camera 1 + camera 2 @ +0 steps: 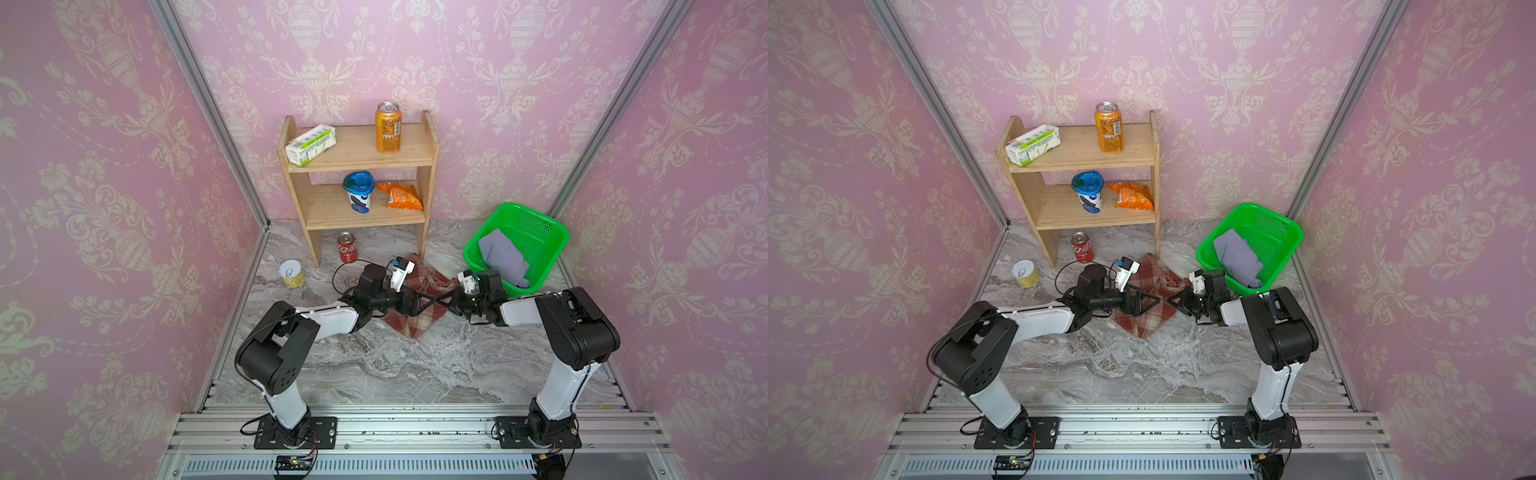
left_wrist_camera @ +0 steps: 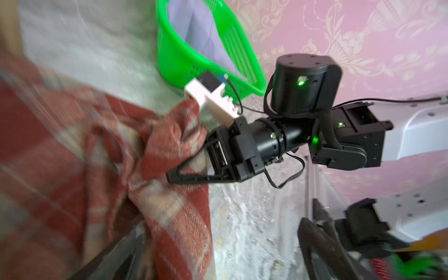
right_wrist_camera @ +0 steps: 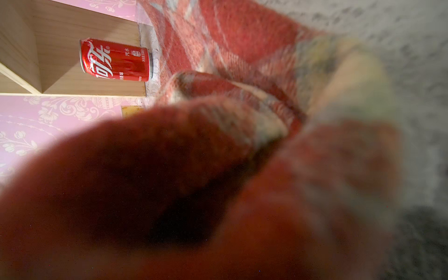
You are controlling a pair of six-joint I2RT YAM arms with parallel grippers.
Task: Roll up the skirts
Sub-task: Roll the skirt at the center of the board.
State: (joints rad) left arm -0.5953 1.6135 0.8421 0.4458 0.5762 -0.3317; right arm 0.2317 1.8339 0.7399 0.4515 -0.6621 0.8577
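The red-brown and cream plaid skirt (image 1: 415,316) lies crumpled on the marble table in both top views. My two grippers meet tip to tip over its right part. The left gripper (image 1: 430,300) is open; in the left wrist view its fingers (image 2: 312,242) stand wide apart, with the plaid skirt's (image 2: 169,218) edge between them. In that same view the right gripper (image 2: 174,174) is shut on a bunched fold of plaid. Blurred plaid cloth (image 3: 218,181) fills the right wrist view and hides that gripper's fingers. The lavender-grey skirt (image 1: 503,257) lies loose in the green basket (image 1: 555,228).
The basket stands at the right, close behind my right wrist. A wooden shelf (image 1: 361,160) at the back holds a carton, an orange can, a cup and a snack bag. A red cola can (image 1: 347,247) and a yellow tin (image 1: 291,274) stand on the table's left.
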